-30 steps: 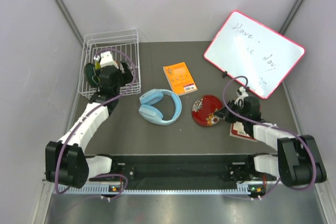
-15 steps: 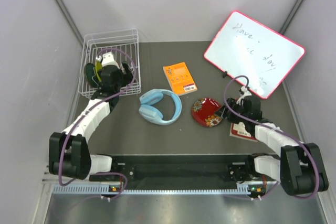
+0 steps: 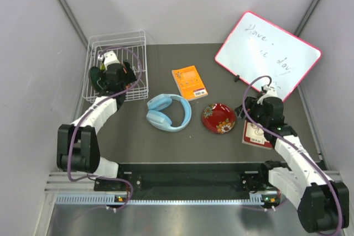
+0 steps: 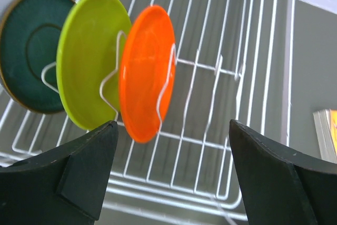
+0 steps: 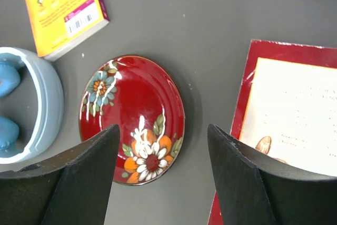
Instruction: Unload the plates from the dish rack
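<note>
The white wire dish rack (image 3: 140, 41) stands at the far left. In it three plates stand upright between tines: teal-blue (image 4: 31, 56), yellow-green (image 4: 87, 56) and orange (image 4: 145, 72). My left gripper (image 3: 114, 77) hovers over the rack, open, its jaws (image 4: 172, 125) empty and just below the orange plate. The dark red patterned plate (image 3: 218, 118) lies flat on the table right of centre. My right gripper (image 3: 247, 111) is open just right of it and above it; in the right wrist view the gripper (image 5: 163, 130) holds nothing and the red plate (image 5: 131, 117) lies below the left finger.
Light blue headphones (image 3: 168, 112) lie mid-table, an orange book (image 3: 189, 82) behind them. A red-edged card (image 3: 255, 134) lies right of the red plate. A whiteboard (image 3: 267, 56) leans at the back right. Grey walls close both sides.
My right gripper has opened, let go of the red plate and drawn back to the right; the plate now rests flat. My left gripper has moved farther over the rack.
</note>
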Controlling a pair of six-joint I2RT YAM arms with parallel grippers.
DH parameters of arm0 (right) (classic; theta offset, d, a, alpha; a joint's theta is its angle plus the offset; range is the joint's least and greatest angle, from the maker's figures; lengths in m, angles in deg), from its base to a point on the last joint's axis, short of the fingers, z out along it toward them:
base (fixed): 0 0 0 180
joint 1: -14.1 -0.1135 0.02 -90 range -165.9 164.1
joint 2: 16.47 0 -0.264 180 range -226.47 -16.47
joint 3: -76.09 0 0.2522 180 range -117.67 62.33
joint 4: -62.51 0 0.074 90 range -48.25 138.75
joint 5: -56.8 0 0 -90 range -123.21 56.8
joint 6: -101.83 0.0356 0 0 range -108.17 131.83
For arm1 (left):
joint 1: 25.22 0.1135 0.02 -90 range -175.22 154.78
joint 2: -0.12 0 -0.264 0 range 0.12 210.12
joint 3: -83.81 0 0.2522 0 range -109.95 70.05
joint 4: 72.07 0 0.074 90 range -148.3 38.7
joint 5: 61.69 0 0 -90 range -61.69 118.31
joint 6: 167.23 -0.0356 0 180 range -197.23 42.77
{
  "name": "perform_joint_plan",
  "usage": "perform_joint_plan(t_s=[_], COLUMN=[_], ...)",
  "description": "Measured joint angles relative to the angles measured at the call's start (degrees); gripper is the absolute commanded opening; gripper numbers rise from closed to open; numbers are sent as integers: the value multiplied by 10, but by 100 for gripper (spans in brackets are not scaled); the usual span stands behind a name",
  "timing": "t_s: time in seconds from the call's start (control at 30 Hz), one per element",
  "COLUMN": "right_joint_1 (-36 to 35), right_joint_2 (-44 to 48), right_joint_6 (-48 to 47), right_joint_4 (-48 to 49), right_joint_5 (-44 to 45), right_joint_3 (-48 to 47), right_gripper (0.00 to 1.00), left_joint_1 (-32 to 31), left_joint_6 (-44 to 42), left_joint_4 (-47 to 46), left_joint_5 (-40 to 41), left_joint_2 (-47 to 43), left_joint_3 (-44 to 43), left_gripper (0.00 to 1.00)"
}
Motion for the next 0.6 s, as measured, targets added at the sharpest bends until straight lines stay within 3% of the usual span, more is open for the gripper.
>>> perform_joint_plan(t_s=[0.17,0.3,0.33,0.43,0.5,0.57,0.6], right_joint_1=[0,0,0,0,0,0,0], right_joint_2=[-10,-36,-41,-60,-71,-80,-83], right_joint_6=[-2,-2,-2,-2,-2,-2,-2], right_joint_4=[-8,-7,-6,4,12,17,19], right_joint_5=[3,2,2,2,0,-2,-2], right_joint_3=[0,0,0,3,6,9,10], right_gripper=[68,67,67,66,67,66,67], left_joint_1=[6,12,13,17,19,22,24], left_joint_6=[-8,-13,-15,-18,-21,-28,-29], left_joint_4=[-21,-32,-33,-38,-43,-44,-44], left_joint_5=[45,70,74,85,87,96,99], left_joint_2=[45,88,97,135,154,165,169], left_joint_3=[-30,-46,-50,-67,-73,-78,-81], left_gripper=[89,81,69,52,50,35,34])
